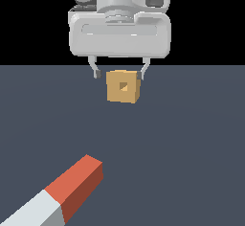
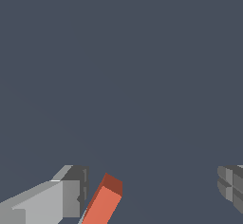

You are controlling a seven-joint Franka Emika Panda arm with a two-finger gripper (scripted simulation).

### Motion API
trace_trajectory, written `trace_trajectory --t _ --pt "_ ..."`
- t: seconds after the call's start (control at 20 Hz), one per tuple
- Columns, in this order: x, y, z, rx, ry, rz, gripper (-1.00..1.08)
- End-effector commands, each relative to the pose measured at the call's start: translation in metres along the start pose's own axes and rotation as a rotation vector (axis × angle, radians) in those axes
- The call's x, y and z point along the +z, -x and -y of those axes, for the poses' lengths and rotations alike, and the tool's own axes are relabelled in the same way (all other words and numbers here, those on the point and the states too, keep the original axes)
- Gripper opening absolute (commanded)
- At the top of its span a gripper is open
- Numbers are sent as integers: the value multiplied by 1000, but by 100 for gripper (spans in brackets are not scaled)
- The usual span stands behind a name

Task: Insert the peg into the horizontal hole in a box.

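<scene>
The gripper [image 1: 119, 73] hangs above the dark grey floor [image 1: 191, 139] with its two fingers spread wide apart and nothing between them; in the exterior view the fingertips [image 1: 96, 73] frame the upper corners of the box [image 1: 123, 86], though the pictures do not show whether the claw stands over the box or nearer the camera; the box is a small tan cube resting on the floor near the middle of the exterior view; the hole [image 1: 124, 86] appears as a small dark square opening in the centre of the face turned toward the camera. The peg [image 1: 55, 194] lies flat on the floor, well apart from the box, in the lower part of the exterior view toward that view's left; its red-orange half points up and toward the box, while its white-grey half runs off the frame's lower corner. In the wrist view the red-orange end of the peg [image 2: 103, 201] shows between the two parted fingers [image 2: 71, 197], close beside one of them and clear of the other; neither finger can be seen touching it.
</scene>
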State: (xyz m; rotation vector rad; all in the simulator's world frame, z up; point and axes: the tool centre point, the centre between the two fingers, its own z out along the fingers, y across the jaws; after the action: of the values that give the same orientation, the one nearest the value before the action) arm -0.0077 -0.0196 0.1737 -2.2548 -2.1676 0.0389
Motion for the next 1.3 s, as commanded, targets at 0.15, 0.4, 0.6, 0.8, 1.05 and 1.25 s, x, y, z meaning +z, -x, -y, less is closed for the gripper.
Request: trace_trajectory --t 0.15,0.4,0.6,0.8,1.05,1.25 --pt "2 4 1 10 1 0 100" --pt "14 32 7 67 3 -1 100" --pt "31 70 18 151 8 -3 100" --pt "56 120 38 265 13 -5 100" --pt "84 174 68 394 20 -8 100" --pt "99 200 86 460 23 -10 100"
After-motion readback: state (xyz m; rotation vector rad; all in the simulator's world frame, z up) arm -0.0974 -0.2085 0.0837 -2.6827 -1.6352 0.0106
